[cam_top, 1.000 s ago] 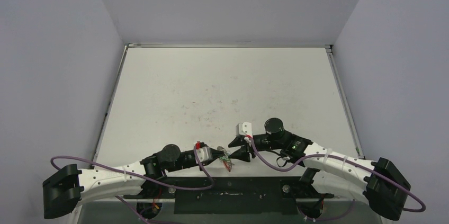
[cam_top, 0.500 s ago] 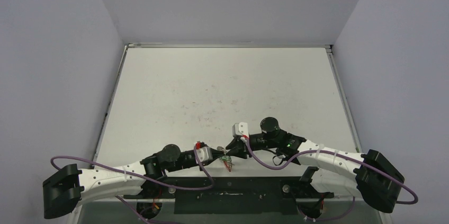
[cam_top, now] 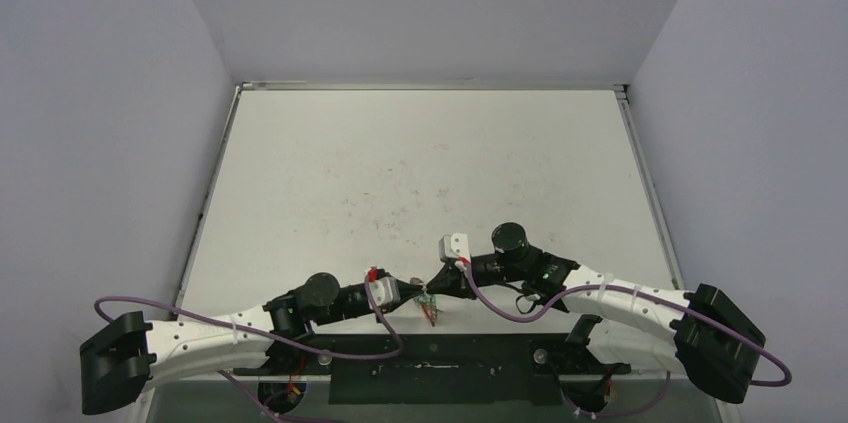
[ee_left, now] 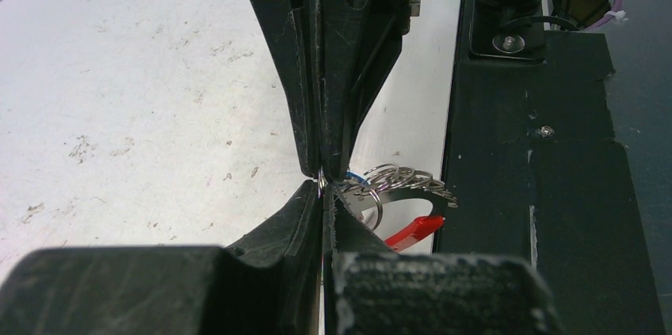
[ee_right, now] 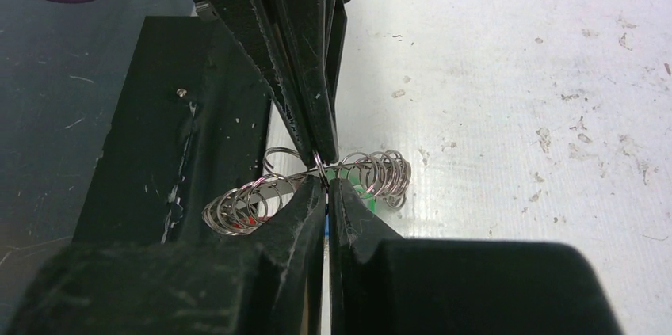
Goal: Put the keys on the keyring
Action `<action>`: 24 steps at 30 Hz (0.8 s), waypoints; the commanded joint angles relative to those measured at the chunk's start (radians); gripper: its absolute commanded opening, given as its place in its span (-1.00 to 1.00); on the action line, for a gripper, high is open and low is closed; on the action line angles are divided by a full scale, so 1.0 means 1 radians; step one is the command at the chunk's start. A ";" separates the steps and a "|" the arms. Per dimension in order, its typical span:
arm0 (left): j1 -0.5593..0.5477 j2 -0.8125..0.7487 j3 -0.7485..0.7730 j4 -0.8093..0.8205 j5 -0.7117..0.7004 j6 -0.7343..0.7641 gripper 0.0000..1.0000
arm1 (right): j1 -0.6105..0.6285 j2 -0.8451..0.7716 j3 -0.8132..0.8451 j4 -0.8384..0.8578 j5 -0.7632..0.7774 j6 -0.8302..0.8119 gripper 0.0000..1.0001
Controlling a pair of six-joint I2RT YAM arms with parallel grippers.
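The keyring [cam_top: 431, 307] hangs just above the table's near edge, between the two gripper tips. It shows as silver coils [ee_left: 400, 180] with a red sleeve [ee_left: 414, 231]. My left gripper [ee_left: 321, 185] is shut on a small silver loop of it. My right gripper [ee_right: 326, 180] meets it tip to tip from the opposite side, shut on the same stretch of keyring [ee_right: 238, 208]. A green key head [ee_right: 369, 194] peeks from behind the coils. A sliver of the blue key [ee_left: 353, 177] shows by the tips. The key blades are hidden.
The black base plate [cam_top: 430, 353] of the arms lies directly under and beside the keyring. The scuffed white table [cam_top: 420, 173] stretches away behind, with grey walls on three sides. Purple cables [cam_top: 500, 308] loop off both arms.
My right gripper has edged left at the keyring and closed its jaws from open to shut. The left gripper stayed shut in place.
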 commanded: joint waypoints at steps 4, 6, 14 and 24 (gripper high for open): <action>-0.004 -0.042 0.010 0.005 -0.050 -0.010 -0.72 | 0.020 -0.033 0.106 -0.214 0.065 -0.025 -1.00; -0.004 -0.050 0.011 -0.001 -0.060 -0.008 -0.61 | 0.027 -0.035 0.127 -0.279 0.083 -0.029 -1.00; -0.004 -0.065 0.036 -0.065 -0.053 0.014 -0.42 | 0.056 -0.039 0.215 -0.522 0.198 -0.045 -1.00; -0.004 -0.038 0.026 0.009 0.013 0.042 -0.23 | 0.079 0.017 0.356 -0.756 0.323 -0.057 -1.00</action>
